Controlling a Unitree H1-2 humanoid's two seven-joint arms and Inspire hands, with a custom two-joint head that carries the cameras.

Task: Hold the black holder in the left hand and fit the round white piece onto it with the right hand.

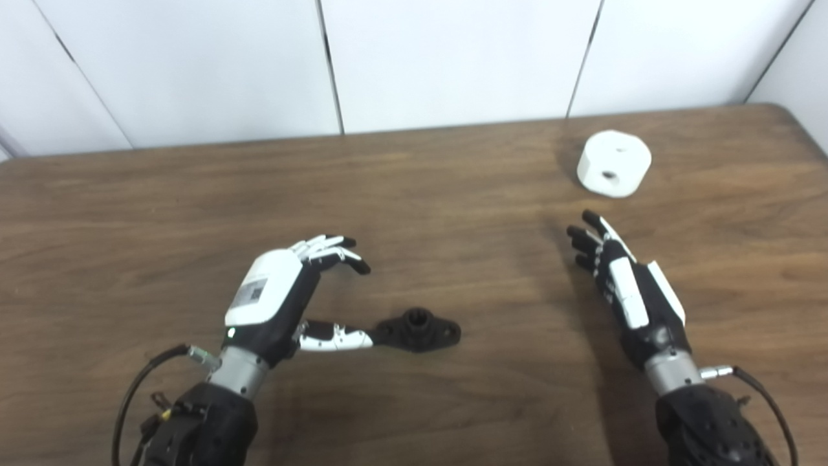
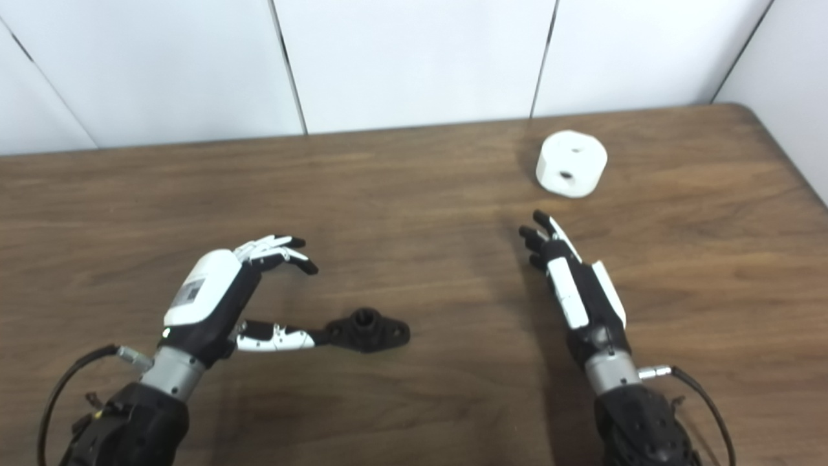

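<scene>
Both forearms [image 1: 194,421] cropped below; black holder's [image 1: 419,329] left end behind thumb.

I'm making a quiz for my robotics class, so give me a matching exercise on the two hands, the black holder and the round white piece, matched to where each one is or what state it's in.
Column one:
1. left hand
2. right hand
3. black holder
4. round white piece

Column two:
A. far right of the table, untouched
B. open, thumb tip at the holder
C. lying flat near the table's middle
D. open, fingers pointing toward the white piece

Pairs: 1-B, 2-D, 3-C, 4-A
</scene>
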